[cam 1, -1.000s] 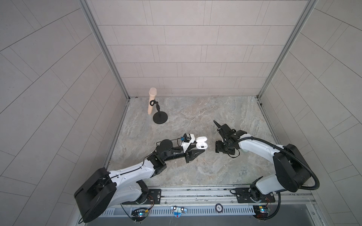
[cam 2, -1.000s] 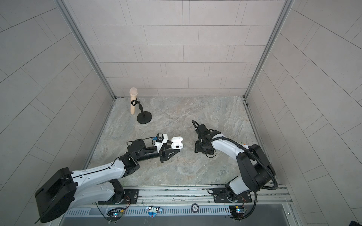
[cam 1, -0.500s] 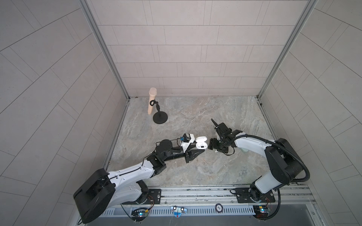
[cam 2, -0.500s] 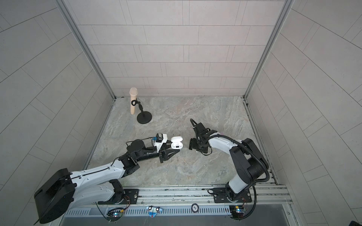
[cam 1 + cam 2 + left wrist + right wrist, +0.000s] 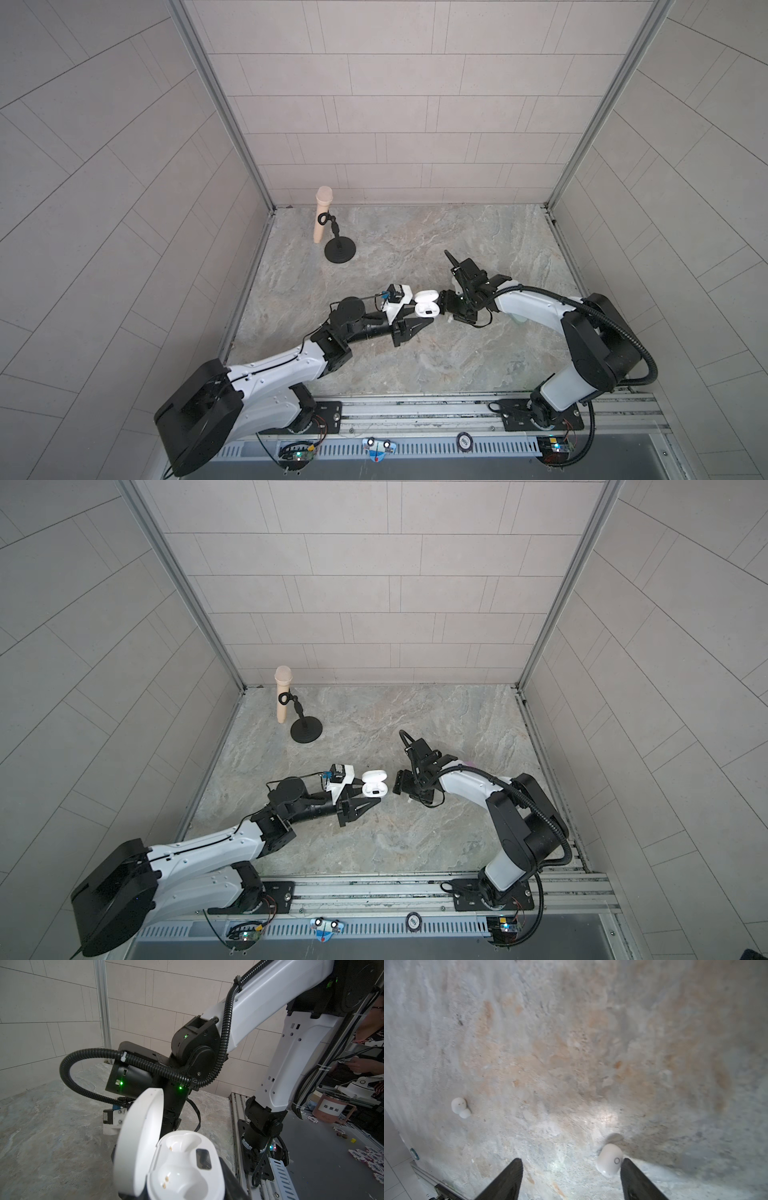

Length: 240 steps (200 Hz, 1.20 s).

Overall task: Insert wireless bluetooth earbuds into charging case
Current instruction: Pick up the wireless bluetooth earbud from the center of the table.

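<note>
Beside one fingertip (image 5: pixel 631 1169) of the parted right claw (image 5: pixel 571 1160), a white earbud (image 5: pixel 609 1160); left claw (image 5: pixel 417 313) clamped on case (image 5: pixel 182 1169).

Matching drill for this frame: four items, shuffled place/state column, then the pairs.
1. white pebble-shaped plastic charging case
2. small white rounded plastic earbud
3. beige microphone
4. right gripper

A. open, holding nothing
B. clipped to a black round-base stand by the back wall
C. lying loose on the stone-patterned table
D. lid up, sockets empty, clamped in the left gripper

Pairs: 1-D, 2-C, 3-B, 4-A
</note>
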### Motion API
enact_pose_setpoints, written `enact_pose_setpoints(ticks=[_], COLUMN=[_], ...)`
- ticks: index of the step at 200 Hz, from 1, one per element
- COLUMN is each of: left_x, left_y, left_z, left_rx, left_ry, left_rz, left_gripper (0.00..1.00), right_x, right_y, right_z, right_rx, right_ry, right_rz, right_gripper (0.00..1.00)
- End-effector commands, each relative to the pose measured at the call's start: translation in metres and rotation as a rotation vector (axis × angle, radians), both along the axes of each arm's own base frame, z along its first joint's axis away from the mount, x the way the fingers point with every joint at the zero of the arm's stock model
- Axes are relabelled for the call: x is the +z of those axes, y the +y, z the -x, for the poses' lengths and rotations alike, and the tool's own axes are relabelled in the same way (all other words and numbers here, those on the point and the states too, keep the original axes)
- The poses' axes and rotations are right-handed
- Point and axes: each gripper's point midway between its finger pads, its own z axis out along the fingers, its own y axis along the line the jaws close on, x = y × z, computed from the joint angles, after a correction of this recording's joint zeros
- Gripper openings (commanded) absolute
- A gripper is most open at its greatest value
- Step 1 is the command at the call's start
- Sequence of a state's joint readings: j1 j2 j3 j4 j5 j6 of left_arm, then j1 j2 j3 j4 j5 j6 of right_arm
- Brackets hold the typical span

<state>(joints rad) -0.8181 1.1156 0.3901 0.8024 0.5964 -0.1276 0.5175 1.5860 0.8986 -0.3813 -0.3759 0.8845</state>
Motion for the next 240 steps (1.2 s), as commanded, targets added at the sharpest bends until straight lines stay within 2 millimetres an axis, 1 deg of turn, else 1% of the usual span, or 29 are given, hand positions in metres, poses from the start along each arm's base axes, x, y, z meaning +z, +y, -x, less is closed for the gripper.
enact_pose_setpoints(ticks=[1, 25, 61, 85, 122, 156, 186, 240], left_x=[0.007, 0.007, 0.007, 0.008, 0.008, 0.007, 0.007, 0.006], left_y=[0.003, 0.004, 0.005, 0.006, 0.01, 0.016, 0.021, 0.027], left_z=[0.001, 0.001, 0.002, 0.002, 0.004, 0.006, 0.008, 0.01], left_rx=[0.007, 0.008, 0.009, 0.011, 0.024, 0.042, 0.056, 0.071], left_ry=[-0.037, -0.038, -0.036, -0.033, -0.03, -0.025, -0.027, -0.034], left_rz=[0.017, 0.016, 0.016, 0.018, 0.021, 0.025, 0.033, 0.044], left_gripper=[0.2, 0.2, 0.2, 0.21, 0.21, 0.2, 0.2, 0.2], right_x=[0.007, 0.005, 0.006, 0.006, 0.001, 0.001, -0.005, -0.017], right_y=[0.008, 0.008, -0.005, -0.012, -0.019, -0.022, -0.023, -0.015], right_z=[-0.005, -0.003, 0.001, 0.001, -0.001, -0.006, -0.006, -0.009], right_rx=[-0.015, -0.009, -0.007, 0.0, -0.001, -0.054, -0.096, -0.092], right_ry=[-0.007, 0.001, -0.006, -0.009, -0.006, -0.016, -0.003, 0.027], right_rz=[-0.02, -0.013, 0.047, 0.094, 0.18, 0.245, 0.273, 0.285], right_gripper=[0.77, 0.77, 0.77, 0.74, 0.65, 0.57, 0.45, 0.41])
